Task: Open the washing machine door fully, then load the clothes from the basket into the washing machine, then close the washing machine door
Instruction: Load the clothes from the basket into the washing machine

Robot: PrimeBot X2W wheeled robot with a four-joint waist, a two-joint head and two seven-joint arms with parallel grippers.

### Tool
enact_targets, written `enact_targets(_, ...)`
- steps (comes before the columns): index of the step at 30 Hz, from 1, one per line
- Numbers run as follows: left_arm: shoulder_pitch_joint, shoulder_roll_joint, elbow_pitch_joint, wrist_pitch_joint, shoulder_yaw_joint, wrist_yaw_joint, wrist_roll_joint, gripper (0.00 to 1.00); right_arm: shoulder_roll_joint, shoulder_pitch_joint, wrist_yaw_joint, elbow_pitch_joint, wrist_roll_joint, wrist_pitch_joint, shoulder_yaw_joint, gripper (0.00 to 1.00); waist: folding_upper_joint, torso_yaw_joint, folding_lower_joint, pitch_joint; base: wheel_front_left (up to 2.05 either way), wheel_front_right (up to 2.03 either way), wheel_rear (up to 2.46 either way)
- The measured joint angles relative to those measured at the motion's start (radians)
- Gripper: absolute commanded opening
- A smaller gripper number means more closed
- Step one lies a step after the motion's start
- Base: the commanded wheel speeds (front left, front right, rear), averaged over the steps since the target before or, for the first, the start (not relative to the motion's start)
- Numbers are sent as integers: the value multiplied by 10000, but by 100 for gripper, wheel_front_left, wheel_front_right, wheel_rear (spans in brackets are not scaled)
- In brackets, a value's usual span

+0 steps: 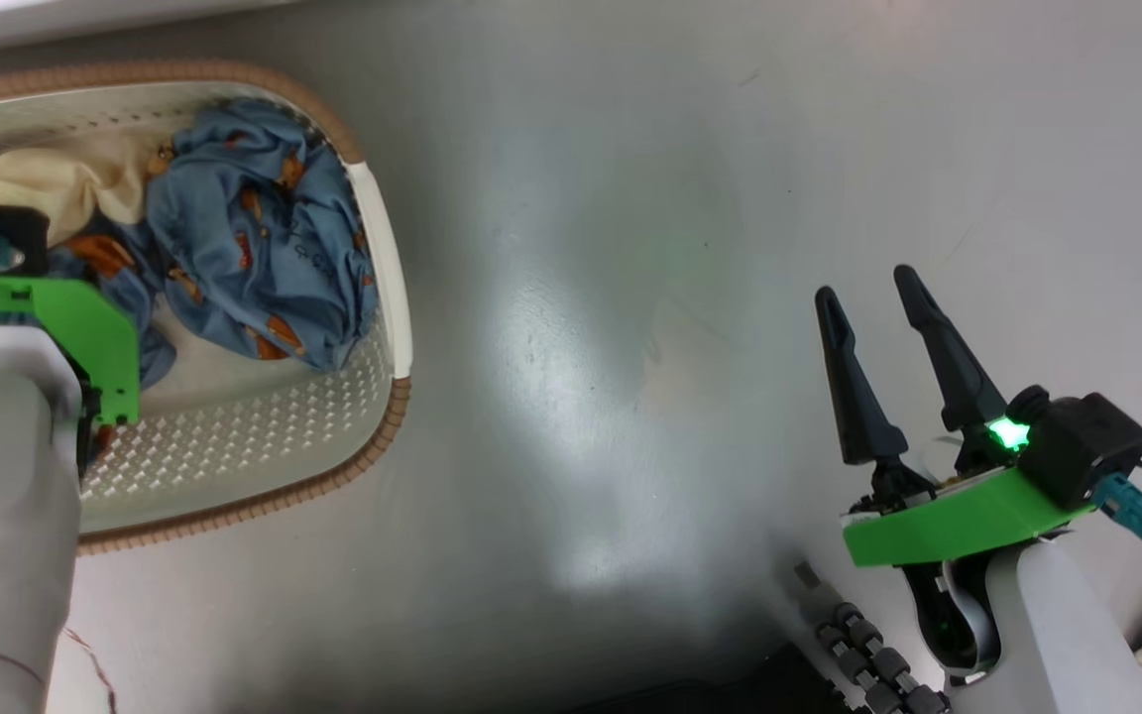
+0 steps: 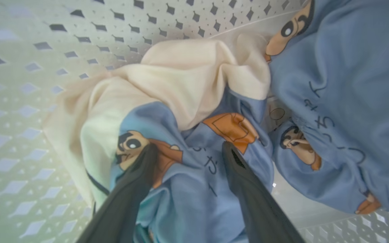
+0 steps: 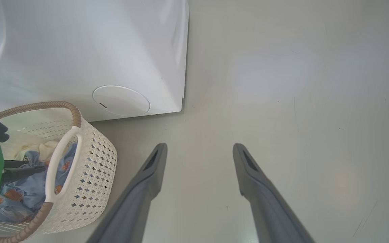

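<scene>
The basket (image 1: pixel 388 297) stands on the floor at the left, holding the clothes: crumpled blue garments (image 1: pixel 264 248) and a cream cloth (image 1: pixel 46 183). My left gripper (image 2: pixel 190 148) reaches down into the basket. It is open, and its fingers (image 2: pixel 137 182) press into a blue garment (image 2: pixel 194 189) that bulges between them, the cream cloth (image 2: pixel 187 77) just beyond. My right gripper (image 1: pixel 878 293) hangs open over bare floor at the lower right, holding nothing. The washing machine (image 3: pixel 79 50) shows its white front and round flap (image 3: pixel 121 100) behind the basket (image 3: pixel 93 168). Its door is out of view.
Grey floor (image 1: pixel 630 297) stretches between the basket and my right arm. A ribbed dark cable (image 1: pixel 858 645) lies by my base at the bottom right. The machine's front corner (image 3: pixel 182 101) stands close behind the basket.
</scene>
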Motion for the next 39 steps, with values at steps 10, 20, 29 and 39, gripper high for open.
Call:
enact_targets(10, -596, 19, 504, 920, -566, 272, 462, 0, 6, -192, 0, -23, 343, 0, 190, 100, 0, -267, 0, 157, 0, 0, 0)
enact_targets(20, -355, -299, 543, -92, -422, 171, -71, 0, 13, -194, 0, 31, 378, 0, -6, 100, 0, -142, 0, -439, 0, 0, 0)
enact_targets(29, 478, -823, 272, -2075, -69, -389, -857, 0, 13, -186, 0, 128, 173, 0, -136, 100, 0, 205, 0, -1497, 0, 0, 0)
enact_targets(39, 1912, -1409, -821, -3047, 399, -922, -1659, 0, -56, 122, 0, 255, -163, 0, -322, 100, -1, 722, 0, -2964, 0, 0, 0)
